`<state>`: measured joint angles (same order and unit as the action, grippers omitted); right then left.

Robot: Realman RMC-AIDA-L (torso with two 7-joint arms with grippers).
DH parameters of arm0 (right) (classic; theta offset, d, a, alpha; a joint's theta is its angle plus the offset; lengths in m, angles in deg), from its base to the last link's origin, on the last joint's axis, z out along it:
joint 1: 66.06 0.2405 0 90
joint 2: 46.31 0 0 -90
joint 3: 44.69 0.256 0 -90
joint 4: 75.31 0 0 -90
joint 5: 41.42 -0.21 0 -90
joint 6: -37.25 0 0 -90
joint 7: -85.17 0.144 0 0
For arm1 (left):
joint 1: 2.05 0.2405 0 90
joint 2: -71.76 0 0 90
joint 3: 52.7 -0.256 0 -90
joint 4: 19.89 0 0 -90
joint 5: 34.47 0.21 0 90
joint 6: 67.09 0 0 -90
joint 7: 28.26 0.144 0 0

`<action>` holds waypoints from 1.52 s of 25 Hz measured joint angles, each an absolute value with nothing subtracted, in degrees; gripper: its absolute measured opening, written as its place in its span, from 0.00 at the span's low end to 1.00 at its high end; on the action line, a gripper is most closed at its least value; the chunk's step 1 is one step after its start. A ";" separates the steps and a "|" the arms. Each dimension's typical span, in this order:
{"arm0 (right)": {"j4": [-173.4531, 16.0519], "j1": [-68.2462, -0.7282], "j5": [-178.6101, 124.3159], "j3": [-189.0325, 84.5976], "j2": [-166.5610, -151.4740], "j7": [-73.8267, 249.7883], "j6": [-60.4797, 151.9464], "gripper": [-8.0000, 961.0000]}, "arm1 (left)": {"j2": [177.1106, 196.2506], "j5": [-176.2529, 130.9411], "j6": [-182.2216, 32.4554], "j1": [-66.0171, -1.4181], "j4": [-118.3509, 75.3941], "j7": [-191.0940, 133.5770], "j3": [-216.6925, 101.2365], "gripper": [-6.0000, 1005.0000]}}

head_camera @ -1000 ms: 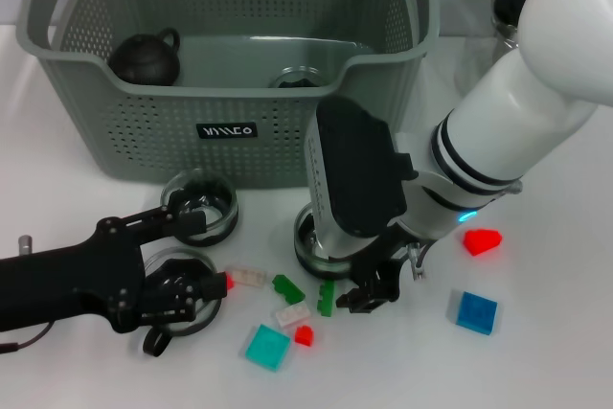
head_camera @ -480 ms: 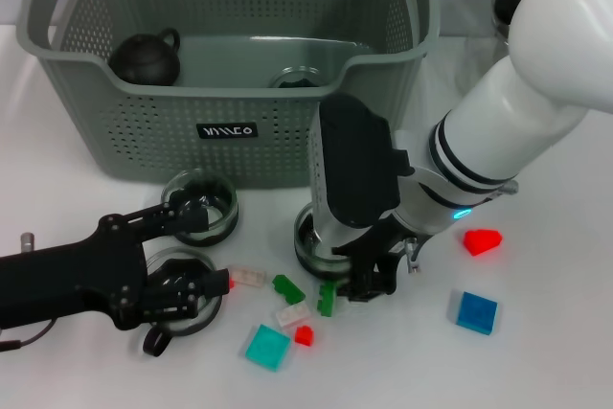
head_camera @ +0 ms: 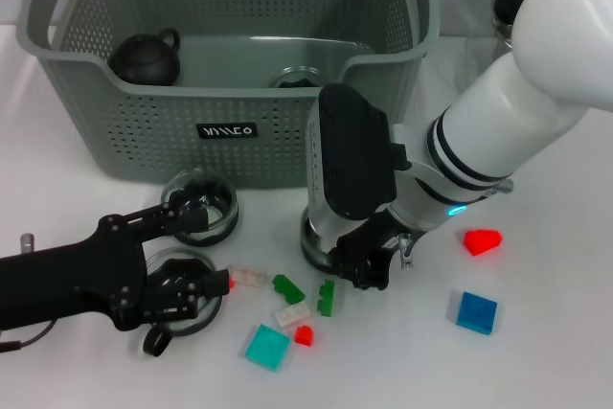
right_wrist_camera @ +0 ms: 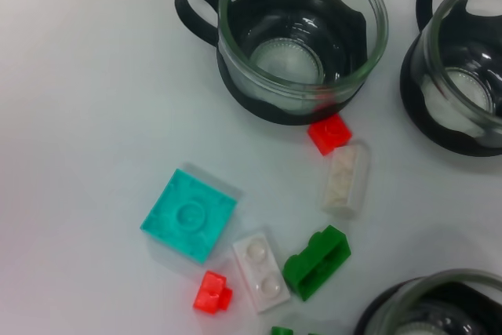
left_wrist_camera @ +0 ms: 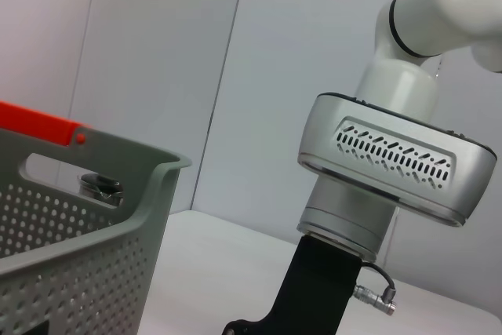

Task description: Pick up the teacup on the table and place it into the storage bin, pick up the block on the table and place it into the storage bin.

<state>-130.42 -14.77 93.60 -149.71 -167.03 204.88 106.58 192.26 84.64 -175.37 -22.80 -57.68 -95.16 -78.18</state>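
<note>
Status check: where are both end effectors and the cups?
Right end effector low beside green block. Left end effector raised above the table. Storage bin behind.

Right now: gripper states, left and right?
Left gripper: raised above the table, pointing sideways; open, nothing held.
Right gripper: low beside the green block; cannot be told, nothing visibly held.

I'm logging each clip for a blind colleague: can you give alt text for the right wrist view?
Two glass teacups with black holders stand on a white table, and the rim of a third shows at the frame edge. Below them lie loose blocks: teal, green, two red, two clear. No gripper shows.
</note>
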 joint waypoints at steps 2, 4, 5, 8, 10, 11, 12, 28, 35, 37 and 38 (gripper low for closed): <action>-130.78 -14.95 93.31 -149.53 -166.98 204.88 107.02 0.21 | 192.26 84.63 -175.37 -22.79 -57.68 -95.16 -78.18 0.84; -131.24 -15.08 92.48 -148.64 -166.88 204.72 108.16 0.14 | 192.26 84.62 -175.37 -22.79 -57.68 -95.15 -78.18 0.84; -131.76 -15.22 91.65 -147.43 -166.82 204.47 109.61 0.11 | 192.26 84.62 -175.36 -22.79 -57.68 -95.15 -78.18 0.84; -135.56 -16.68 89.29 -141.07 -166.61 203.75 115.33 0.07 | 192.26 84.62 -175.38 -22.69 -57.68 -95.17 -77.94 0.84; -140.56 -19.07 87.35 -134.86 -166.56 203.18 120.84 0.07 | 192.26 84.62 -175.37 -22.59 -57.72 -95.18 -77.73 0.84; -142.98 -20.25 86.51 -132.05 -166.57 203.00 122.93 0.07 | 192.26 84.61 -175.37 -22.51 -57.74 -95.20 -77.69 0.84; -145.75 -21.60 85.51 -128.94 -166.53 203.02 125.52 0.07 | 192.23 84.61 -175.37 -22.46 -57.78 -95.24 -77.56 0.84; -149.33 -18.90 73.56 -117.73 -166.42 217.07 100.45 0.08 | 192.25 84.62 -175.48 -23.19 -57.65 -95.46 -77.24 0.84; -115.96 1.20 82.84 -114.24 -165.38 218.93 85.34 0.09 | 192.41 84.63 -175.42 -23.27 -57.52 -95.49 -77.21 0.84; -107.58 6.20 86.59 -114.27 -166.02 219.24 79.07 0.09 | 192.45 84.63 -175.40 -23.26 -57.50 -95.50 -77.22 0.84; -107.58 6.20 86.59 -114.27 -166.02 219.24 79.07 0.09 | 192.45 84.63 -175.40 -23.26 -57.50 -95.50 -77.22 0.84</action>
<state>-107.58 6.20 86.59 -114.27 -166.02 219.24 79.07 192.45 84.63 -175.40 -23.26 -57.50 -95.50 -77.22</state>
